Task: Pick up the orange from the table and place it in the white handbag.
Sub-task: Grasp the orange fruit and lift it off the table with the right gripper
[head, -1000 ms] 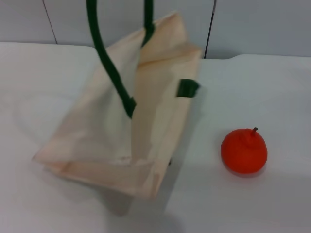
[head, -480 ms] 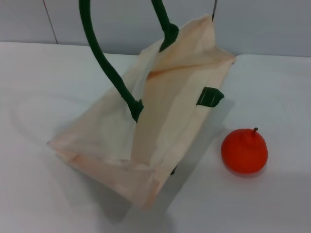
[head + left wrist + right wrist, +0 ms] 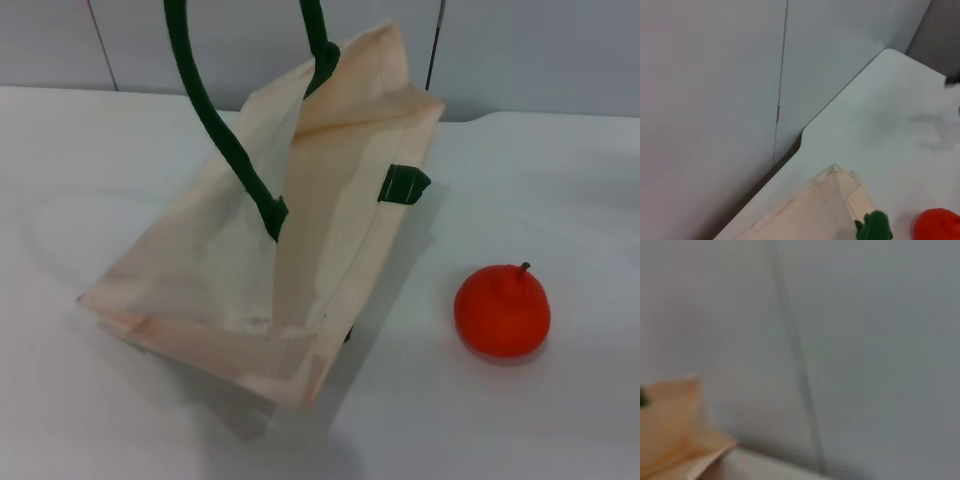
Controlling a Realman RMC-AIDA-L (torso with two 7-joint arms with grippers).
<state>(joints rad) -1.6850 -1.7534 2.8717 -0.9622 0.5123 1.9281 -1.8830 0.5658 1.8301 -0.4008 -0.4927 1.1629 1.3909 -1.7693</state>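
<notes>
Starting at the left, I have the white handbag [image 3: 270,250] standing tilted on the table [image 3: 560,180], its mouth gaping upward and its dark green rope handles [image 3: 215,120] running up past the top edge of the head view. Something above must be holding those handles, I judge, but neither of my grippers appears in any view, so while one claw has them, I cannot tell which, whether either claw is open or closed, or whether the other is gripping anything. A small green tab [image 3: 403,184] sticks out on the bag's right side.

Further right, the orange [image 3: 502,310] sits on the table, near me and clear of the bag, stem up. So the main work is all ahead: the orange is not yet picked up and nothing shows inside the bag. What is left is the grasp, the carry to the left, and the drop through the open mouth.

The left wrist view gives me what the head view lacks: the table's far corner against the grey wall, with the bag's top corner, the tab and a sliver of orange [image 3: 939,224]. The right wrist view shows only wall and a bag corner [image 3: 675,440].
</notes>
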